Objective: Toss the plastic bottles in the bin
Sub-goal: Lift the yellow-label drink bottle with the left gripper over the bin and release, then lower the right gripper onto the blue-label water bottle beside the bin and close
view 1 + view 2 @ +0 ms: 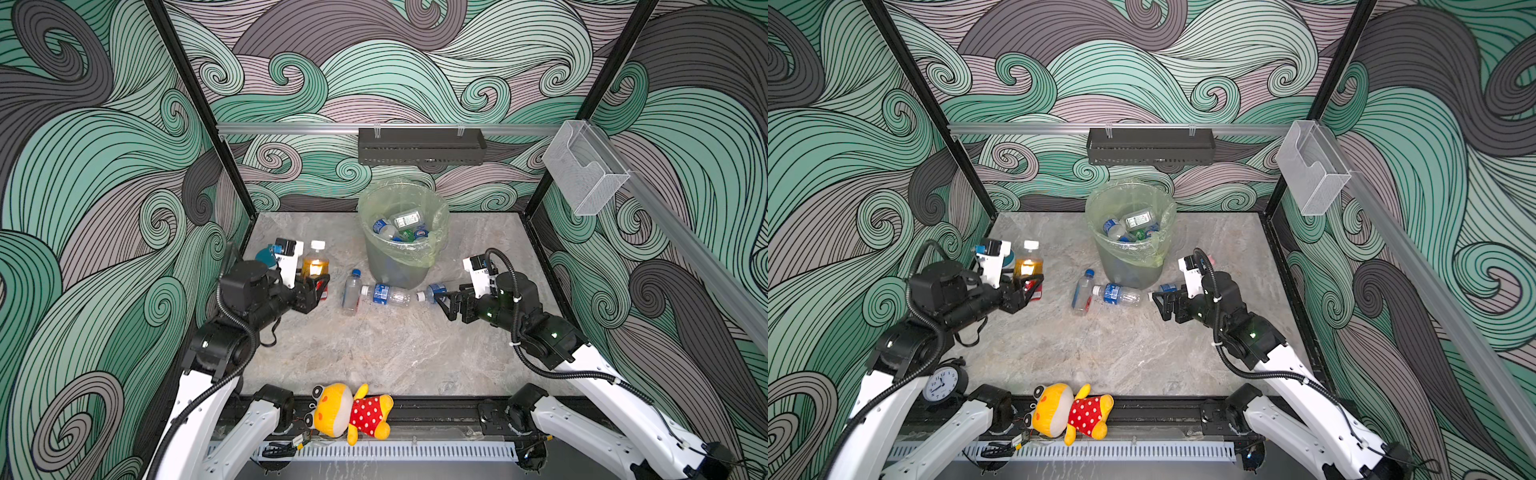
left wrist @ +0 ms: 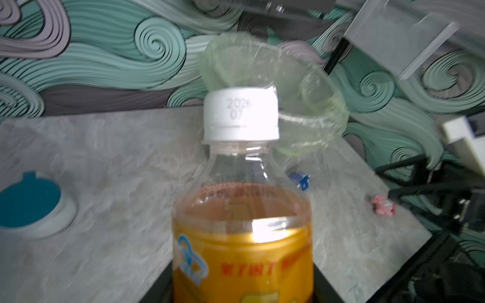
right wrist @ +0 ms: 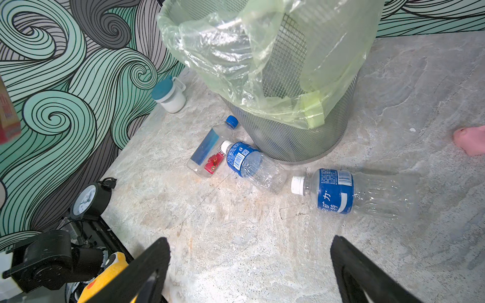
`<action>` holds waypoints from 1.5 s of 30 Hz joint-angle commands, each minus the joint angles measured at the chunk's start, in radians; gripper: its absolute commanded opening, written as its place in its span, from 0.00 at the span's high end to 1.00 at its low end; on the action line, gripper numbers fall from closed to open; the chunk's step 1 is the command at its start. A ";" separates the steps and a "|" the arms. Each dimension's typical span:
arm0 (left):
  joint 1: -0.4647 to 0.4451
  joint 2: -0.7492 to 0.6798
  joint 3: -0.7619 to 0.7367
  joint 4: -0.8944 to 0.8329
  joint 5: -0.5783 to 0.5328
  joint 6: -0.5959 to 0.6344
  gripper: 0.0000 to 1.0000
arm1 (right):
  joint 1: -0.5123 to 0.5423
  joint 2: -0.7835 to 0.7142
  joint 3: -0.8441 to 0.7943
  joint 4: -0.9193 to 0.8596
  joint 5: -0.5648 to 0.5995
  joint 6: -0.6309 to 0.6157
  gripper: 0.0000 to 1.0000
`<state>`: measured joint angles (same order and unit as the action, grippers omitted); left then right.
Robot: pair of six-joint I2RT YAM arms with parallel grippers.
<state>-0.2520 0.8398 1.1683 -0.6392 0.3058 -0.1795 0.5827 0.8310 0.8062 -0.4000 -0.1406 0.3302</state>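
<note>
Tabletop: grey marbled slab [image 1: 374,353] is sitting inside swirl-patterned walls [image 1: 104,166].
Bin: mesh bin [image 1: 397,270], lined with a pale green bag [image 1: 438,232], is standing at the back centre, and several binned bottles [image 1: 390,227] are lying heaped inside.
Left side: left gripper [image 1: 313,293] is clamping an upright amber bottle [image 2: 242,236] left of the bin; whether its base is touching the slab is unclear.
Right side: right gripper [image 3: 250,244] is hanging with jaws spread wide, grasping nothing, just short of a toppled blue-labelled bottle [image 3: 341,194].
Loose bottles: a second labelled bottle [image 3: 252,165] and a blue-capped bottle [image 3: 210,147] are lying against each other at the bin's foot.
Bystanders: teal-lidded cup [image 3: 169,95] is standing behind the left gripper, plush toy [image 1: 353,409] is lying at the front edge, alarm clock [image 1: 942,384] is peeking out at the front left corner.
</note>
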 commanded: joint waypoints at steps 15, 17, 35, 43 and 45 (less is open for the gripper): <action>-0.117 0.530 0.529 0.148 0.068 -0.039 0.01 | -0.005 -0.099 0.020 -0.119 0.193 0.053 0.04; -0.113 0.458 0.463 0.111 0.030 -0.022 0.01 | -0.006 -0.072 0.030 -0.127 0.215 0.050 0.04; -0.109 -0.124 -0.124 -0.148 -0.329 -0.008 0.01 | -0.158 0.254 0.137 -0.167 0.211 0.192 0.09; -0.108 -0.211 -0.213 -0.225 -0.378 -0.017 0.01 | -0.181 0.378 0.126 -0.088 0.190 0.411 0.07; -0.107 -0.223 -0.226 -0.232 -0.389 -0.011 0.01 | -0.180 0.411 0.121 -0.064 0.193 0.442 0.07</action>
<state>-0.3668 0.6323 0.9504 -0.8314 -0.0444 -0.1917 0.4046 1.2140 0.9241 -0.5091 0.0490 0.6704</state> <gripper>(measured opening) 0.986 0.933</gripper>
